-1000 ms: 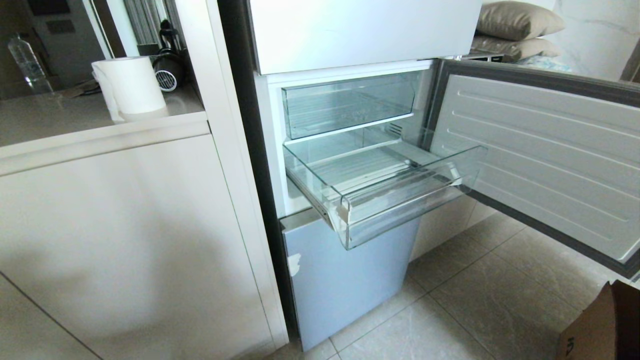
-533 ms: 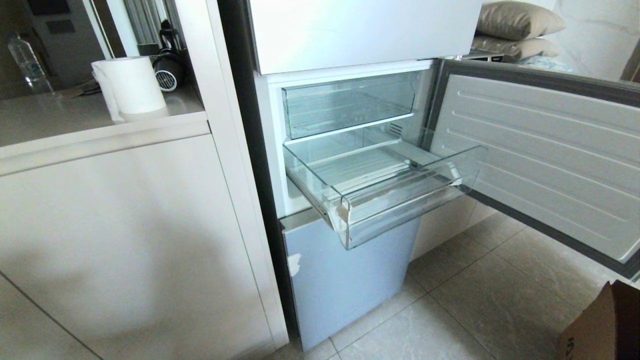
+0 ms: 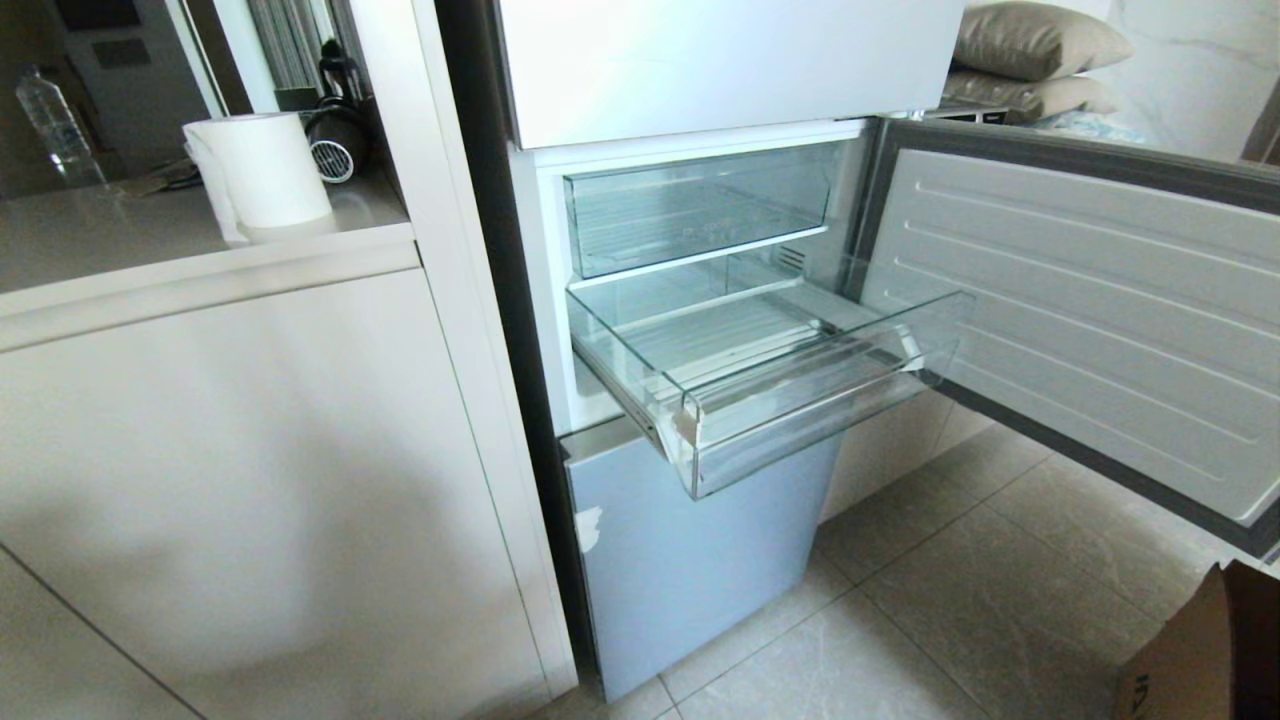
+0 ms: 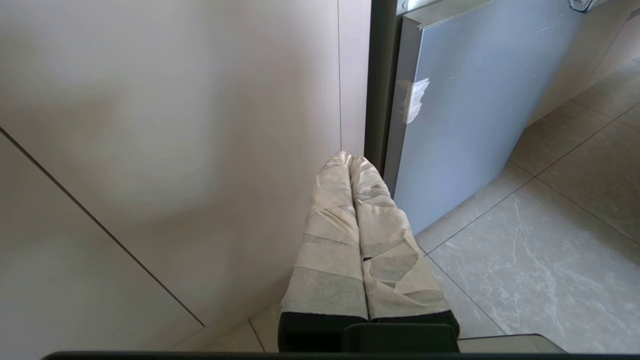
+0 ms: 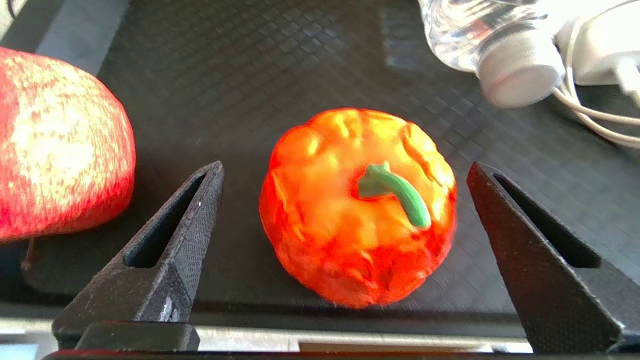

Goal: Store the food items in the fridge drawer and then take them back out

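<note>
Home kitchen: fridge (image 3: 700, 80) with open door (image 3: 1080, 320) and pulled-out clear drawer (image 3: 800, 420), pale cabinets (image 3: 250, 450), counter (image 3: 120, 240) holding paper towel roll (image 3: 265, 170) and water bottle (image 3: 55, 125), tiled floor (image 3: 950, 600), pillows (image 3: 1035, 55) behind.

The head camera looks forward and down from standing height at the open fridge, taking in the pulled-out fridge drawer (image 3: 780, 385), the pale blue lower door (image 3: 690, 570) and the floor tiles. The left wrist camera sits low behind its left tool (image 4: 350, 162), facing the cabinet and that same blue door (image 4: 470, 105), so these two views share the fridge's bottom corner and the floor. The right wrist camera hangs very close over a black mat (image 5: 280, 65), looking down past its right tool (image 5: 345, 172) at an orange pepper-like food item (image 5: 345, 210); it shares nothing with the others.
</note>
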You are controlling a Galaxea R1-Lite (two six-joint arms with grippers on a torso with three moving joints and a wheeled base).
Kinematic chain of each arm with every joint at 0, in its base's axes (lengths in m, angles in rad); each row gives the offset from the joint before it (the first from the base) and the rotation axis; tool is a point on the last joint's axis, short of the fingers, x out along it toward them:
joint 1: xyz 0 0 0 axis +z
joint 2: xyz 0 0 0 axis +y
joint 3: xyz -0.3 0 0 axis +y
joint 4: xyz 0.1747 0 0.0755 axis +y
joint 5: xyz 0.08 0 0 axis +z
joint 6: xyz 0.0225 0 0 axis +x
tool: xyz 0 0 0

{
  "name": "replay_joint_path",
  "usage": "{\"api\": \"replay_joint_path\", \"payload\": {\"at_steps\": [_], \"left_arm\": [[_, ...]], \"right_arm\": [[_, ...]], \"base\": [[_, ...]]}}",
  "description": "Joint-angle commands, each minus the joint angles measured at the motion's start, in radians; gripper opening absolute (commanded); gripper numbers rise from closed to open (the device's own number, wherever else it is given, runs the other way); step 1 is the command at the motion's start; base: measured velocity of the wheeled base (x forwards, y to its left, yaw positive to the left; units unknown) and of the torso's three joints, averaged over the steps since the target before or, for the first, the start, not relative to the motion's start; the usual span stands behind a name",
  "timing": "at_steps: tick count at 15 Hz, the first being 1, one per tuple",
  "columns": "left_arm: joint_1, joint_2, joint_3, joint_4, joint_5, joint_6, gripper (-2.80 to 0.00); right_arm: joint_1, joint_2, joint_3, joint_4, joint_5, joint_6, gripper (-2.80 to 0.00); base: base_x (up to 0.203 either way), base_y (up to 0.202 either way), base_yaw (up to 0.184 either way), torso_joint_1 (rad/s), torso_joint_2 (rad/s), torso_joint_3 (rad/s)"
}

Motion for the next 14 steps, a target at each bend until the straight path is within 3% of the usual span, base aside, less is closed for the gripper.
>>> {"api": "replay_joint_path", "payload": {"at_steps": [1,7,8,14], "left_arm": [[0.000,0.002,0.000,0.001,0.000,0.000,-2.80],[0.000,0.002,-0.002,0.001,0.000,0.000,-2.80],[0.000,0.002,0.000,0.001,0.000,0.000,-2.80],[0.000,0.002,0.000,0.001,0.000,0.000,-2.80]], "right_arm": [[0.014,0.017,0.002,-0.022,0.008,0.002,0.00],[0.029,0.047,0.002,-0.046,0.023,0.010,0.00],[0.029,0.047,0.000,-0.052,0.022,0.012,-2.80],[0.017,-0.003,0.003,-0.047,0.019,0.046,-2.80]], "base": [[0.000,0.000,0.000,0.000,0.00,0.000],[0.000,0.000,0.000,0.000,0.00,0.000],[0.000,0.000,0.000,0.000,0.00,0.000],[0.000,0.000,0.000,0.000,0.00,0.000]]}}
